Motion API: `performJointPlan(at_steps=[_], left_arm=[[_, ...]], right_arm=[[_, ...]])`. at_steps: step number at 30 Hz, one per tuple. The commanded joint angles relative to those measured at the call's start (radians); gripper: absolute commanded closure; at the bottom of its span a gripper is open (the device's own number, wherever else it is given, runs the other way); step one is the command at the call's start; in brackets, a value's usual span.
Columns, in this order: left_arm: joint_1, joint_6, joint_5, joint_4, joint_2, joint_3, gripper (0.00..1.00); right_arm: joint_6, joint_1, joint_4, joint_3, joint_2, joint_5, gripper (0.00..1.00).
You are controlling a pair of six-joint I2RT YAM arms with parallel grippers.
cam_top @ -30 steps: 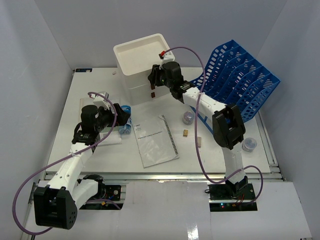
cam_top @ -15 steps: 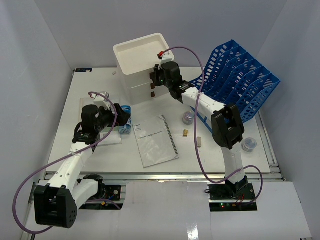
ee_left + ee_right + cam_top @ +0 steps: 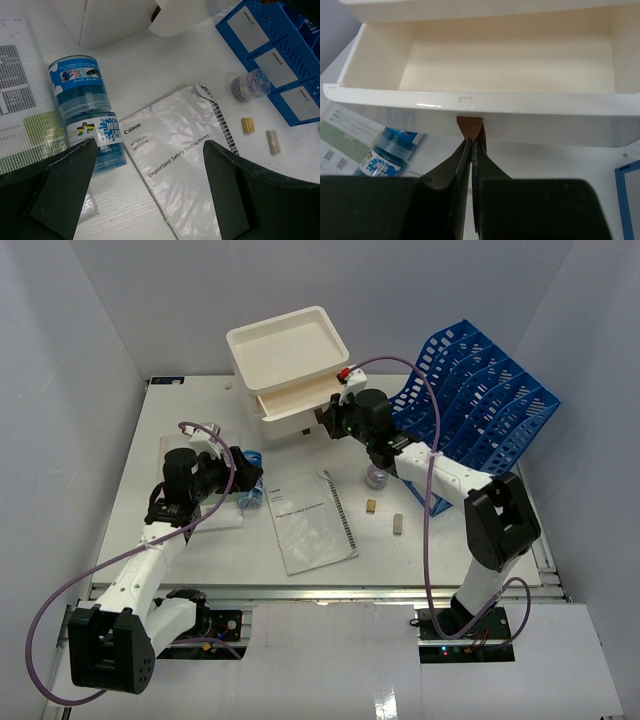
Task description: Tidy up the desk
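Right pincer (image 3: 472, 146): clenched on brown pull tab (image 3: 470, 125) of white plastic drawer (image 3: 470, 102), whose long axis lies crosswise straight ahead. Left pincer (image 3: 148, 147): released, nearer the blue cylindrical jars (image 3: 82, 92) lying on the flat white desk (image 3: 190, 415).

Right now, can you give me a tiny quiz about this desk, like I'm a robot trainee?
1. True or false: the right gripper is shut on the brown tab of the open drawer.
2. Which lies on the desk near the open left gripper? A) scissors B) Canon booklet C) a mug
3. Fill in: the file rack is coloured ____.
Key: 1 true; 2 B; 3 blue.
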Motion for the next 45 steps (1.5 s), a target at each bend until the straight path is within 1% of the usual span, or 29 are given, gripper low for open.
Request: performJointPlan(at_steps=[1,5,13,18,24,28,29,30,32,33,36,37,39,45], left_arm=[[-0.002,0.005,0.022,-0.004,-0.004,0.037,0.02],[-0.003,0.005,0.025,-0.011,0.011,0.043,0.02],[-0.003,0.01,-0.016,-0.069,0.093,0.07,0.02],[-0.022,0.014,-0.128,-0.135,0.166,0.104,0.02],[-0.084,0.012,-0.221,-0.177,0.233,0.12,0.02],[-0.092,0.001,-0.241,-0.19,0.287,0.137,0.02],[-0.092,-0.002,-0.245,-0.19,0.3,0.141,0.02],[-0.093,-0.006,-0.25,-0.19,0.315,0.145,0.02],[-0.094,-0.017,-0.265,-0.19,0.347,0.156,0.02],[-0.094,-0.021,-0.274,-0.19,0.364,0.16,0.02],[-0.094,-0.026,-0.294,-0.193,0.395,0.176,0.02],[-0.094,-0.026,-0.301,-0.193,0.405,0.18,0.03],[-0.094,-0.023,-0.303,-0.196,0.427,0.192,0.05],[-0.108,-0.01,-0.319,-0.224,0.517,0.234,0.14]], right_arm=[[-0.023,-0.002,0.045,-0.098,-0.108,-0.044,0.92],[-0.027,-0.002,0.042,-0.153,-0.153,-0.048,0.92],[-0.026,-0.002,0.004,-0.15,-0.179,-0.07,0.92],[-0.024,-0.002,-0.008,-0.177,-0.192,-0.079,0.92],[-0.036,-0.002,-0.024,-0.197,-0.209,-0.113,0.92],[-0.052,-0.002,-0.027,-0.214,-0.227,-0.15,0.92],[-0.057,-0.002,-0.027,-0.216,-0.232,-0.16,0.9],[-0.067,-0.002,-0.029,-0.218,-0.237,-0.171,0.81],[-0.106,-0.003,-0.036,-0.223,-0.262,-0.242,0.44],[-0.127,-0.005,-0.037,-0.227,-0.275,-0.277,0.29],[-0.206,-0.01,-0.038,-0.262,-0.34,-0.379,0.07],[-0.215,-0.014,-0.039,-0.279,-0.366,-0.413,0.03],[-0.257,-0.026,-0.05,-0.312,-0.418,-0.462,0.02],[-0.288,-0.111,-0.057,-0.427,-0.549,-0.605,0.03]])
